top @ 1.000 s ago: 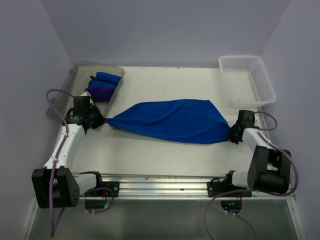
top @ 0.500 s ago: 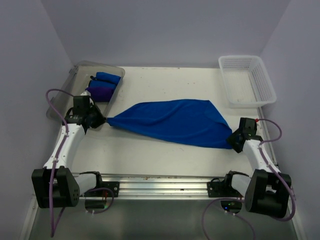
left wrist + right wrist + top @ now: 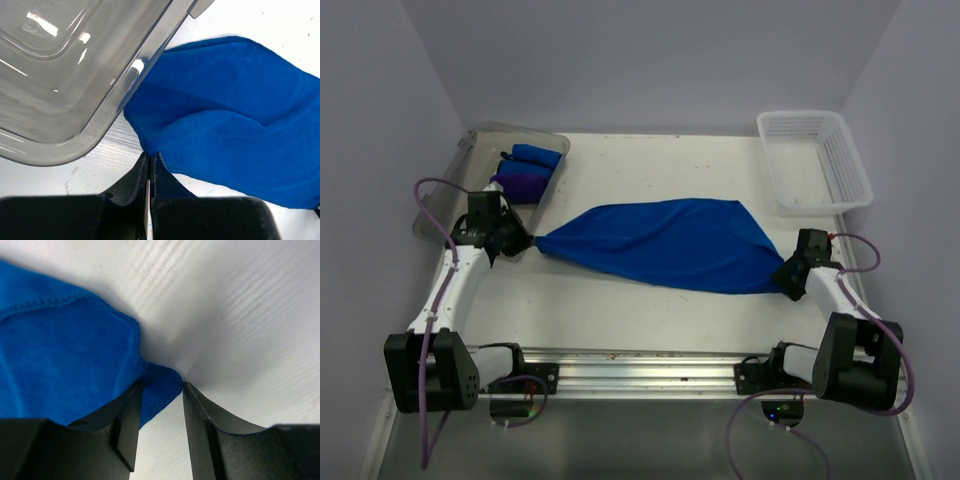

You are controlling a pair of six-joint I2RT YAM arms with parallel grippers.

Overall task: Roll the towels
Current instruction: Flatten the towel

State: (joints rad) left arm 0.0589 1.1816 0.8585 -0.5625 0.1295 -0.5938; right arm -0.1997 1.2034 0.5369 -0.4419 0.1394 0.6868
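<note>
Right jaws: parted since a second ago, blue towel (image 3: 670,243) corner loose between | left jaws: clamped on opposite corner | towel: spread between both; soft, limp; grip hemmed corners.

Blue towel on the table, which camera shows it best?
The top view: it shows the whole blue towel spread out. The left wrist view shows only part of it, with the corner pinched in the left gripper; the right wrist view, a corner between the right gripper's open fingers.
</note>
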